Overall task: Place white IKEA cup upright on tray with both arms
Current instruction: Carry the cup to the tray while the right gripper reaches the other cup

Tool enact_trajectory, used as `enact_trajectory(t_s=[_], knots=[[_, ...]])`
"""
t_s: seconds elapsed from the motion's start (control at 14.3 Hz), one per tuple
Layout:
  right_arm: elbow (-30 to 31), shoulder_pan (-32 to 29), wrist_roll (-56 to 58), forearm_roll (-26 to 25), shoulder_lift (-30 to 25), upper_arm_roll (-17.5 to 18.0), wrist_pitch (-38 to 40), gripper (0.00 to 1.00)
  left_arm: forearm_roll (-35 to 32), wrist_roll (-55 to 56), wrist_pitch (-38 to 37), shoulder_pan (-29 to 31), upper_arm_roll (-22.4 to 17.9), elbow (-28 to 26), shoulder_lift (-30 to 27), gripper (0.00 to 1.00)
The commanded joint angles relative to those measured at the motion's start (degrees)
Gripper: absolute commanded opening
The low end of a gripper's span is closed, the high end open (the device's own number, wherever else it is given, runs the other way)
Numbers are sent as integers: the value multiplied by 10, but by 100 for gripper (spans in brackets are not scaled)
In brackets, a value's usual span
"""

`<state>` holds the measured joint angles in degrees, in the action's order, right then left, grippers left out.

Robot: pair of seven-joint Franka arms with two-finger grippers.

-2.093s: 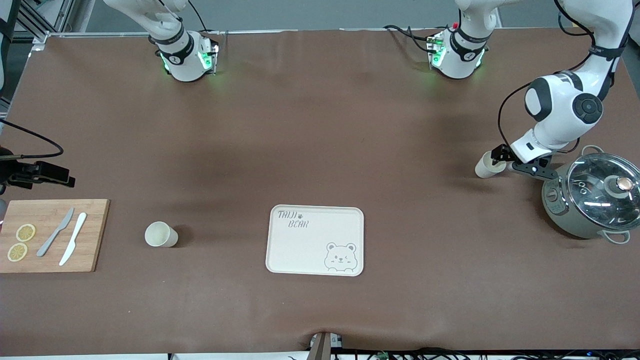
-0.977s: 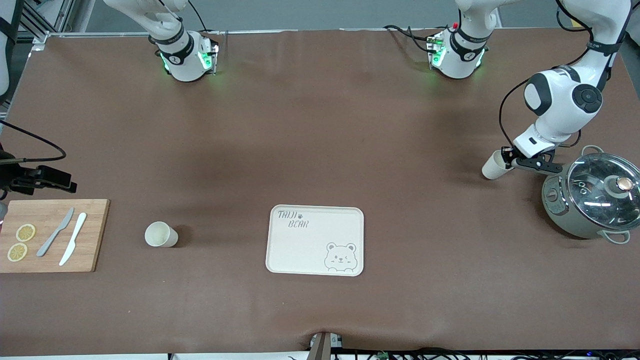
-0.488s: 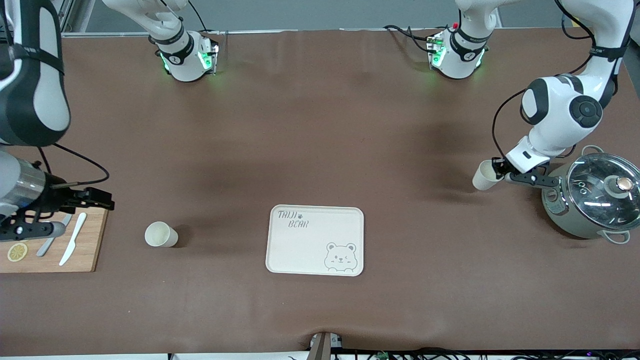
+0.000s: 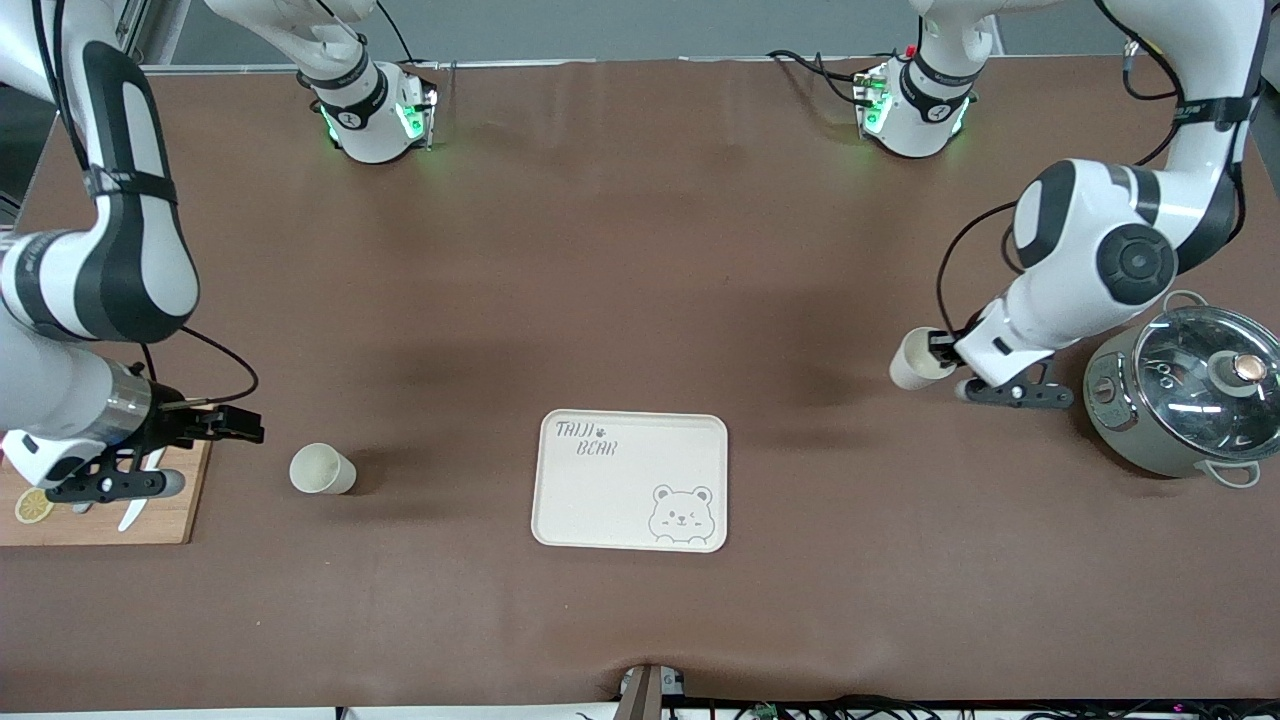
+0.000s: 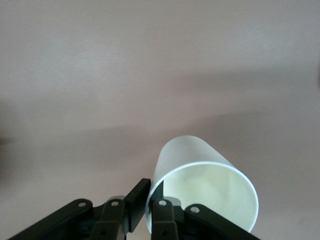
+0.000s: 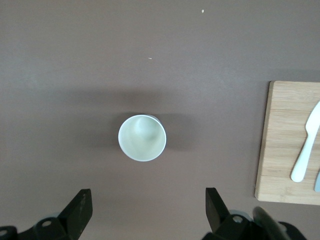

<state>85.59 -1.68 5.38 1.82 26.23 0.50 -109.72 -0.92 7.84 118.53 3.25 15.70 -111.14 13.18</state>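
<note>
The tray (image 4: 630, 480) carries grey lettering reading "TAIJI BEAR" in one corner. Nothing else legible shows in any view.

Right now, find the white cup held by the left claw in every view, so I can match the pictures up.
Front view: the held cup hangs tilted in the left claw over bare table, beside the rice cooker.
Left wrist view: it fills the lower middle, rim toward the camera, one finger inside it.
Right wrist view: not in it; that is the standing cup.
Shared landmark: the brown table cover.
</note>
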Motion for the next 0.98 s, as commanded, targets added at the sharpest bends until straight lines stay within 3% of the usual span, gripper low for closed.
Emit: enact_trajectory(t_s=[0.0,0.21,0.49,0.7,0.91], knots=[[0,-5,8,0,26,3,-22,100,-14,65,-68,-37,-1,124,83,0],[-1,-7,22,0,37,3,-33,100,-35,148,-115,-86,-1,230,156,0],[0,-11,51,0,59,3,-58,100,-34,241,-115,-142,-7,308,227,0],[0,-14,52,0,74,3,-73,100,-33,296,-108,-176,-8,358,271,0],[0,-14,62,0,88,3,-91,100,-33,341,-72,-209,-22,371,289,0]])
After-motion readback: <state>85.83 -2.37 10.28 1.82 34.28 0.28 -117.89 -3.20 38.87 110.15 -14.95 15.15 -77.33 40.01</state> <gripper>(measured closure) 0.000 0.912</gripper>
